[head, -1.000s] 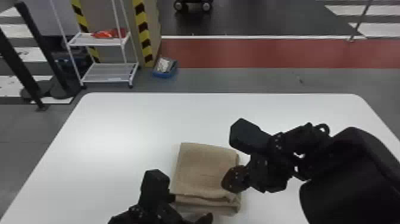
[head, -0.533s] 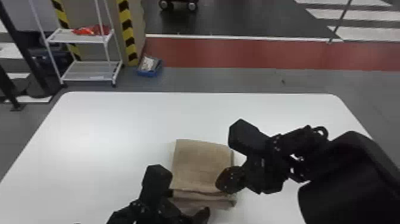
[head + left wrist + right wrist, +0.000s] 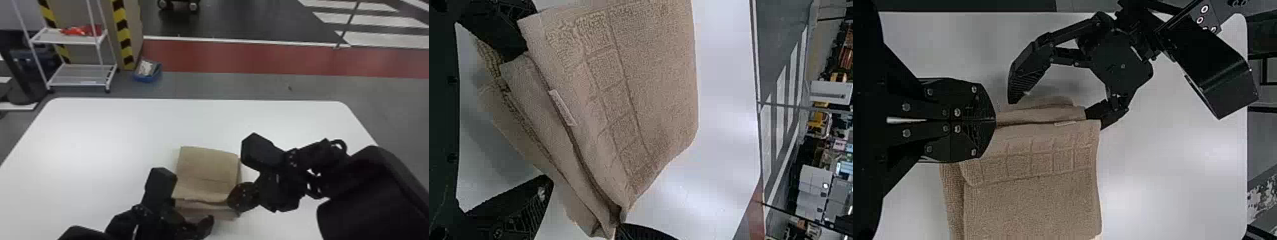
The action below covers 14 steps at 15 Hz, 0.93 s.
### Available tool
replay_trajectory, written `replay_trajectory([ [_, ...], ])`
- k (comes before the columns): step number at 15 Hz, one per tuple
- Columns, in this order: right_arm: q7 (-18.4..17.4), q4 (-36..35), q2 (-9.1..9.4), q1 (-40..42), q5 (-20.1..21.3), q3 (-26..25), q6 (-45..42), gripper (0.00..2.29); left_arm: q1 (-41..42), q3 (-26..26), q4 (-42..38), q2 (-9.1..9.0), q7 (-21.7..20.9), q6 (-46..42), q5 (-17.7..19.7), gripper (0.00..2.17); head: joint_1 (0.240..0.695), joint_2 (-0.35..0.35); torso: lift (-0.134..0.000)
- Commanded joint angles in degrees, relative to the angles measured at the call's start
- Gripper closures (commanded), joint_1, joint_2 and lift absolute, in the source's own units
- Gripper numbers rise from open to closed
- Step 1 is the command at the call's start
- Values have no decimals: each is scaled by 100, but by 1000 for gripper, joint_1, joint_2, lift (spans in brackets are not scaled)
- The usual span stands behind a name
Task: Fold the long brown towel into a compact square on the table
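Note:
The brown towel [image 3: 207, 169] lies folded into a layered, roughly square stack on the white table [image 3: 105, 134]. At its near left corner stands my left gripper [image 3: 191, 211], open. One of its fingers lies against the layered edge, the other stands apart over the table. In the left wrist view the towel [image 3: 654, 75] shows a pale label and checked border beyond the left gripper [image 3: 537, 115]. My right gripper [image 3: 232, 201] is at the near right corner. Closed fingers are at the layered edge of the towel [image 3: 1038, 205] in the right wrist view, at the right gripper [image 3: 994, 120].
Bare tabletop surrounds the towel to the left and behind. The two grippers are close together along its near edge. Beyond the table stand a white shelf rack [image 3: 76, 75] and a blue bin [image 3: 147, 71] on the floor.
In the head view, the table, towel and background have shifted left. My left gripper stands slightly higher in that view; the right one has hardly moved there.

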Motion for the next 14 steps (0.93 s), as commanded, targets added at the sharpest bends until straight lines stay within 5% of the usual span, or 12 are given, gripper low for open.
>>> replay_trajectory([
  [1, 19, -2, -13, 51, -23, -148, -43, 2135, 22, 74, -142, -15, -51, 84, 31, 87, 695, -102, -123],
  [4, 19, 16, 31, 60, -32, -280, -131, 2135, 171, 241, -440, -15, -332, 242, 154, 87, 695, -107, -123],
  [7, 19, 139, 303, 33, -40, -456, -360, 2135, 277, 382, -713, -15, -578, 594, 146, 83, 695, -106, -123],
  [11, 19, 429, 971, 16, -93, -1141, -641, 2135, 408, 672, -1012, -15, -903, 893, 242, 83, 695, -73, -123],
  [14, -79, 438, 1832, 262, -225, -1800, -623, 2132, 479, 830, -1135, -15, -833, 963, 647, 83, 695, -52, -123],
])
